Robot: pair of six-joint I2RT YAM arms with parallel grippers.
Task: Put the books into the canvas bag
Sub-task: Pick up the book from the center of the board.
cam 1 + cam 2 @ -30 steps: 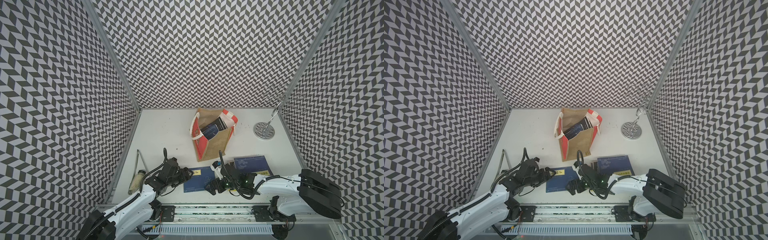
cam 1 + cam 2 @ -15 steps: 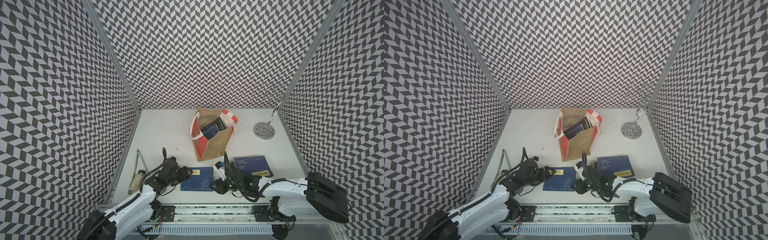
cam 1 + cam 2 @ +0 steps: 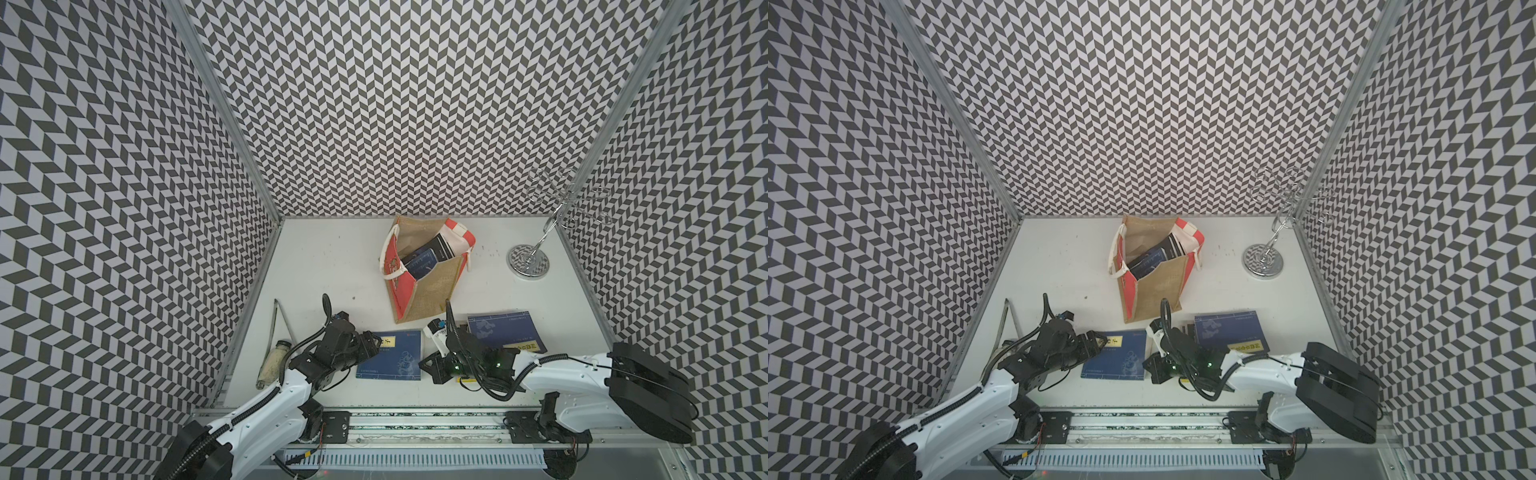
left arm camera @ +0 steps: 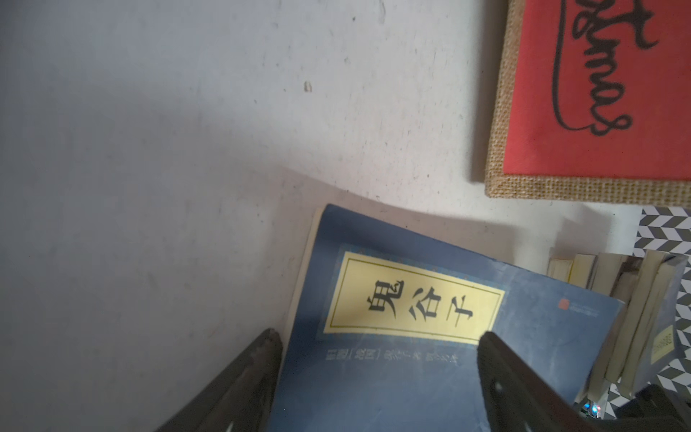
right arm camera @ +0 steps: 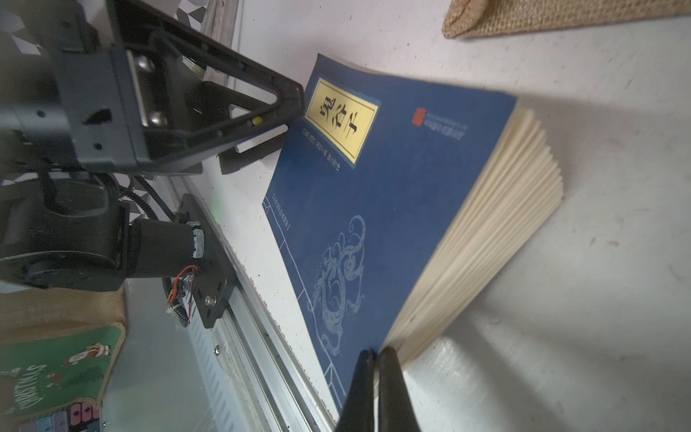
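The left claw (image 3: pixel 374 338) is open wide. It sits at the 10 o'clock corner of a dark blue book with a yellow name tag (image 3: pixel 392 353). In the left wrist view one finger (image 4: pixel 258 377) is down by the book's side edge and the other finger is over the blue cover, with the yellow tag between them. The claw is not squeezing anything.

The right claw (image 3: pixel 424 365) is closed tight. In the right wrist view its two black tips (image 5: pixel 374 359) are pressed together right at a corner of the same blue book, touching the edge where the cover meets the pages. I cannot tell if a thin bit of cover is pinched between them. In both top views this claw is at the 4 o'clock side of the book.

The blue book is on the white table (image 3: pixel 332 266) with its side by the right claw raised, at 6 o'clock from the canvas bag (image 3: pixel 428 286). The bag stands up with its mouth open, and there are books inside the bag (image 3: pixel 422 262) leaning on each other, one dark blue and one black. A pile of more books (image 3: pixel 503 334) lies at 4 o'clock from the bag, just behind the right arm.

A shiny metal stand (image 3: pixel 528 259) is at 3 o'clock from the bag, and a small bottle (image 3: pixel 272 361) lies at 8 o'clock, near the wall
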